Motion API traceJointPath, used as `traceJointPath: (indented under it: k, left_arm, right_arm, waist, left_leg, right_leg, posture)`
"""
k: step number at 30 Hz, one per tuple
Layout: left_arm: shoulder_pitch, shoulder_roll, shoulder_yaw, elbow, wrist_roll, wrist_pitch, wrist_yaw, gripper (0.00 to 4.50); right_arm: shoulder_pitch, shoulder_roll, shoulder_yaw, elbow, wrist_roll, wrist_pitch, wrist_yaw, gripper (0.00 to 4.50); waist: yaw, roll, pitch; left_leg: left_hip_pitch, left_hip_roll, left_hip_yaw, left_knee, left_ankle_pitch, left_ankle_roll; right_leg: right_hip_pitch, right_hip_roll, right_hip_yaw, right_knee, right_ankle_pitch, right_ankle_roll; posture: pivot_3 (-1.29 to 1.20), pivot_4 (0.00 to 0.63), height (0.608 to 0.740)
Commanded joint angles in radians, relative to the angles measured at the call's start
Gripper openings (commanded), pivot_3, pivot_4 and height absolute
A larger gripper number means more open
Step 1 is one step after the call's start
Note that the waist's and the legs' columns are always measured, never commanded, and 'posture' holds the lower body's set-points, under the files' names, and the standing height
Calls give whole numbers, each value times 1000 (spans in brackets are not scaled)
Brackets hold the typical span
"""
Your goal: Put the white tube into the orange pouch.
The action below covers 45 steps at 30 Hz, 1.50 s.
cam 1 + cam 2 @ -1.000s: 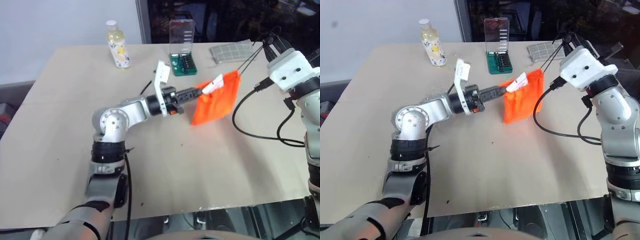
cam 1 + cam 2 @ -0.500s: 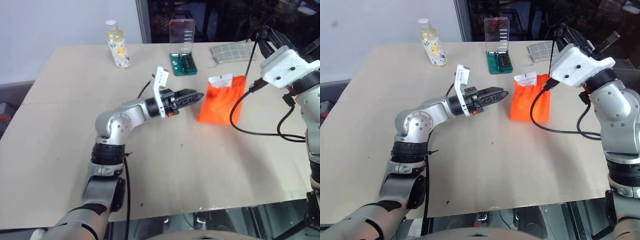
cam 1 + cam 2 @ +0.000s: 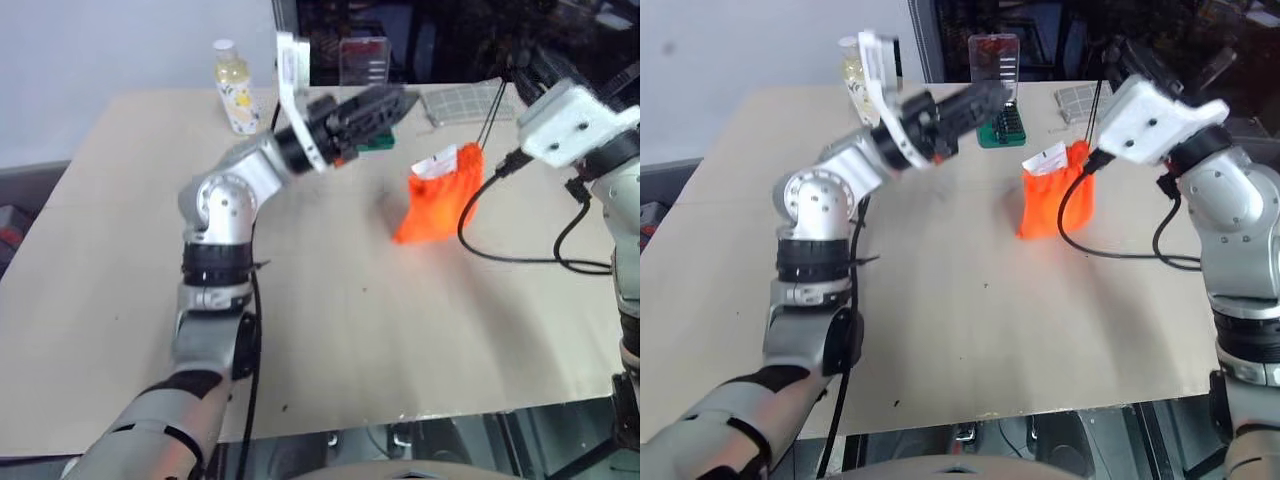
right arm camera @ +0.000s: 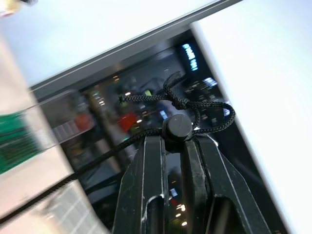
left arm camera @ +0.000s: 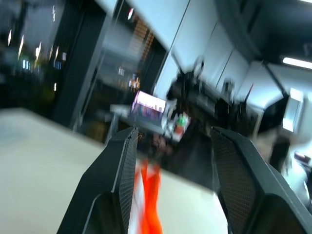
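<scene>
Up close, right claw [image 4: 171, 146] pinches the cord [image 4: 195, 109].

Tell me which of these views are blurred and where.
Left and right eye views: the left hand is smeared by motion, while the orange pouch and table stay fairly sharp. Left wrist view: the background is streaked, the pouch an orange smear. Right wrist view: the dark cord is crisp, the background soft.

Pale beige tabletop [image 3: 330, 330] across the foreground. Plain light wall [image 3: 110, 50] behind on the left. Dark glazed partition [image 3: 1040, 30] on the right, dotted with small lights, possibly reflections. Grey floor [image 3: 25, 190] past the table's left edge.
</scene>
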Motion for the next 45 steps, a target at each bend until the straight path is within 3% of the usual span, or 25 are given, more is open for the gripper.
traceJointPath:
  k: [1,9,25,43,45]
  left_arm:
    - [-45,-40,-7,48,21,-60,-2,2432]
    - [-118,-143,-15,108,15,-98,-15,2432]
    - [-28,-95,-64,64,62,-50,-53,2432]
    - [-46,-132,-36,84,32,-39,-13,2432]
    - [-45,-135,-32,83,28,-37,-8,1529]
  right_arm:
    - [42,-12,40,-40,10,-31,54,0]
    - [73,12,93,-60,-15,-37,77,0]
    - [54,31,56,-40,-13,-16,50,0]
    - [56,51,86,-64,-31,-7,61,0]
    - [56,52,86,-64,-34,-8,62,0]
  waist:
    - [0,0,0]
    - [1,0,2]
    - [0,0,2]
    - [0,0,2]
    - [0,0,2]
  left_leg:
    - [0,1,-1,0,0,0]
    - [-1,1,0,-1,0,0]
    - [-1,2,0,-1,0,0]
    - [-1,2,0,-1,0,0]
    - [-1,2,0,-1,0,0]
  right_leg:
    - [1,1,0,0,0,0]
    - [0,2,0,-3,0,0]
    - [0,3,0,-2,1,0]
    - [0,2,0,-2,1,-1]
    - [0,3,0,-2,1,-1]
  posture:
    - [0,150,740]
    - [0,150,740]
    - [0,150,740]
    - [0,150,740]
    - [0,150,740]
